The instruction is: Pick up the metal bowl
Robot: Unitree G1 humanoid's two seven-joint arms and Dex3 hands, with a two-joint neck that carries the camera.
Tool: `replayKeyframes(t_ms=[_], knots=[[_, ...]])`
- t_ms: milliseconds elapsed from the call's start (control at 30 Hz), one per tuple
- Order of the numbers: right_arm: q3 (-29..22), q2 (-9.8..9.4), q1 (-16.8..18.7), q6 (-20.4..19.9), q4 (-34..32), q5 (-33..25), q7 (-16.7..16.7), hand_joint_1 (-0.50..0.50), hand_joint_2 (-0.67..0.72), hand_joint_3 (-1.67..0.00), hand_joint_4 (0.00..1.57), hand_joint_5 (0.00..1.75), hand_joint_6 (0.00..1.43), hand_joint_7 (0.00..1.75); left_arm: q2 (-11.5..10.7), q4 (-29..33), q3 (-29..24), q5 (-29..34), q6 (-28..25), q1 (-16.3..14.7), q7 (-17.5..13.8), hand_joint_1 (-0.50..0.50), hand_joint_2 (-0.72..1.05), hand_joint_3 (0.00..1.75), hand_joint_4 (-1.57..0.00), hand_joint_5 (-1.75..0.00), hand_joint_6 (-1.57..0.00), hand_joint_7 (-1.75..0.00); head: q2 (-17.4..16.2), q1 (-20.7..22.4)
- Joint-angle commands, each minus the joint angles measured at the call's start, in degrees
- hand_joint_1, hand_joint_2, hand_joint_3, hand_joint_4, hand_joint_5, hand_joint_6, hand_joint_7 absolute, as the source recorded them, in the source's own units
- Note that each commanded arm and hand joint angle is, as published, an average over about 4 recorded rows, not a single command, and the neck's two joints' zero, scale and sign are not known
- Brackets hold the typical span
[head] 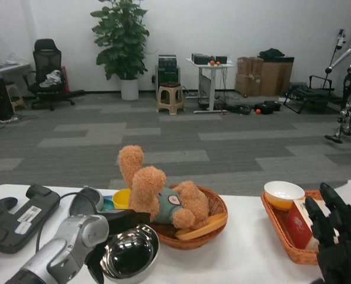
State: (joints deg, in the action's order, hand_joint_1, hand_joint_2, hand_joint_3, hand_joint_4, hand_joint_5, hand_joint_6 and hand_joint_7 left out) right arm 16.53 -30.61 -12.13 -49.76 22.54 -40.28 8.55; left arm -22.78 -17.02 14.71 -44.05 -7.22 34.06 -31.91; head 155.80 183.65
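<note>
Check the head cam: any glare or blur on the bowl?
Head view: the metal bowl mirrors the room, with bright highlights along its rim and a dark centre; the left hand at its edge is shadowed and soft; the right hand is slightly blurred; the background is evenly lit.
</note>
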Motion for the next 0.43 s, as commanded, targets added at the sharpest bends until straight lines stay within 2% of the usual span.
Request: replayKeyframes(t_ms=[33,133,433], knots=[[-0.1,-1.05,-1.6,2.0,-0.8,-0.1,-1.3,0.17,0.72,0.00,0.14,0.29,0.00,0.35,-0.8,-0.2,0.3,0.3,0.3,0.5,-1.1,-0.50,0.78,1.57,-1.57,-1.75,-0.68,-1.68,-0.9,-0.1],[-0.1,-1.25,-2.1,3.3,-1.3,0.0,-2.2,0.17,0.72,0.00,0.14,0.29,0.00,0.35,-1.0,-0.2,0.3,0.3,0.3,0.1,-1.4,-0.50,0.78,1.53,-1.57,-1.75,-0.68,-1.68,-1.7,0.1],[0.4,-1.44,-3.1,3.5,-1.3,0.0,-2.5,0.17,0.72,0.00,0.14,0.29,0.00,0.35,-1.0,-0.1,0.3,0.5,0.3,-0.8,-1.9,-0.50,0.78,1.57,-1.57,-1.75,-0.68,-1.68,-2.3,1.7]])
